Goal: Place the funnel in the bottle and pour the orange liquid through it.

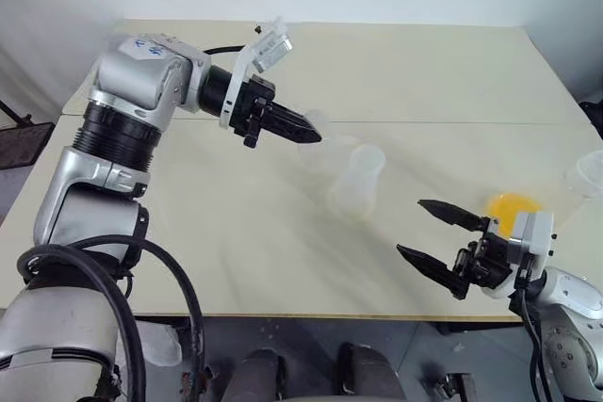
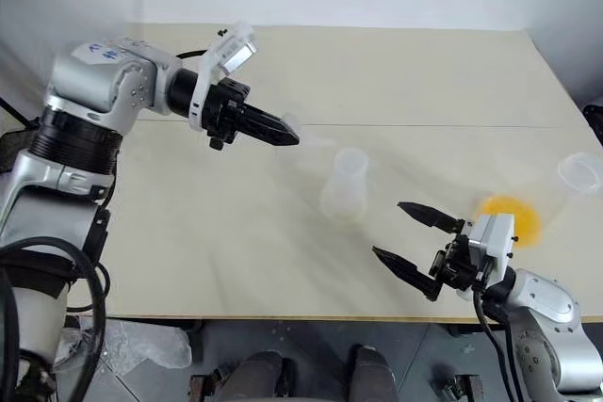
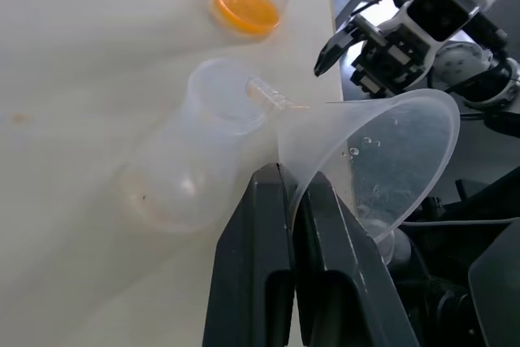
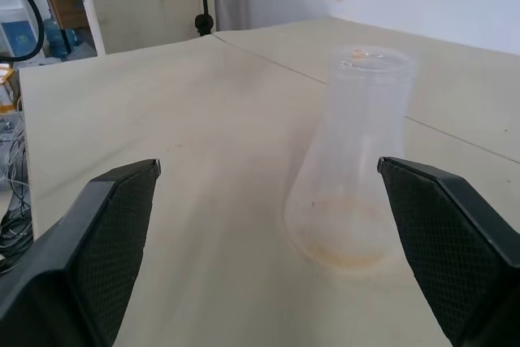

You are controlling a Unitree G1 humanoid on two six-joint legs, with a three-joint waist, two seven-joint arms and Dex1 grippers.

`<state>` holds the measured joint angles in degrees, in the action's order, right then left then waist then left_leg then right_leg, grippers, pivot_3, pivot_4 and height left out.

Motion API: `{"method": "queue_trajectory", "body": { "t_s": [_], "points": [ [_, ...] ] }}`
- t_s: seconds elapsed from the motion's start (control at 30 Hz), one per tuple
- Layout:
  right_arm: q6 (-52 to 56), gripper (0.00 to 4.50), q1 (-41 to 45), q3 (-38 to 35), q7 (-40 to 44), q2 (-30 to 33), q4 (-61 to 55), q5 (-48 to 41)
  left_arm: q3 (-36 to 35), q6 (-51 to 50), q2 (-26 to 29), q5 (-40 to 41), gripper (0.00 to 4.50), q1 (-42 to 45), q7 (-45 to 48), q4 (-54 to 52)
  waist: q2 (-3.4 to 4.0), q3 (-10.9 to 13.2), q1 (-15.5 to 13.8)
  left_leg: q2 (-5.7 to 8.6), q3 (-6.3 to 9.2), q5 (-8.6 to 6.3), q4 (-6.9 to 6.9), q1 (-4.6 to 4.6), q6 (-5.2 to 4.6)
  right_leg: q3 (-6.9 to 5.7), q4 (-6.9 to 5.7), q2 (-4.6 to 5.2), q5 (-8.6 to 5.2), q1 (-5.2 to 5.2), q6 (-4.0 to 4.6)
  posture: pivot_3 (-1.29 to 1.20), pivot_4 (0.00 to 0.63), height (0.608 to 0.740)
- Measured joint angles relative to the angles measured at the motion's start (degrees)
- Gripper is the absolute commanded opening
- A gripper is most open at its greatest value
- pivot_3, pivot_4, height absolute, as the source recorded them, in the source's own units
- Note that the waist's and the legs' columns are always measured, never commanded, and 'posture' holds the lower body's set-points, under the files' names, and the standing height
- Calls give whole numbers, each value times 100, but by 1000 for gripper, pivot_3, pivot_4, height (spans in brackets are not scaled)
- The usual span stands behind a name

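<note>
Left claw (image 1: 316,135) gripping funnel (image 3: 382,152) rim

Bright, even, diffuse light falls on a pale table (image 1: 396,72), leaving only faint, soft shadows. The head views are fairly sharp. In the left wrist view, the near black fingers (image 3: 268,282) look fairly sharp too.

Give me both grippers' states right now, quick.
Left gripper: shut on the funnel, holding it in the air near the bottle.
Right gripper: open, holding nothing.
</note>
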<state>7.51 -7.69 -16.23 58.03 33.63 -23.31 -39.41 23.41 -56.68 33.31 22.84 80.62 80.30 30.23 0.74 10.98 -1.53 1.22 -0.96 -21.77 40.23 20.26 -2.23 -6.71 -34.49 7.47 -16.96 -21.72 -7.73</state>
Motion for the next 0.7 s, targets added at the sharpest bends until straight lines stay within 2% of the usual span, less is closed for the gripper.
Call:
{"method": "queue_trajectory", "body": {
  "t_s": [0.43, 0.7],
  "points": [
    [-135, 4500, -133, 6, -90, -77, -1, 114, 246, 663, -464, -833, 43, 486, 565, 915, -4, 2, 6, -1, -21, 1, 0, 13, -3, 10, -19, 2, 1, -33, -1, 0, 150, 740],
    [-216, 4500, -183, 17, -111, -125, -2, 176, 240, 1278, -949, -1338, 43, 1059, 568, 1938, -7, 4, 0, 5, -20, 5, 42, 91, -9, 6, -42, 6, 6, -94, -12, 0, 150, 740]
  ]
}}
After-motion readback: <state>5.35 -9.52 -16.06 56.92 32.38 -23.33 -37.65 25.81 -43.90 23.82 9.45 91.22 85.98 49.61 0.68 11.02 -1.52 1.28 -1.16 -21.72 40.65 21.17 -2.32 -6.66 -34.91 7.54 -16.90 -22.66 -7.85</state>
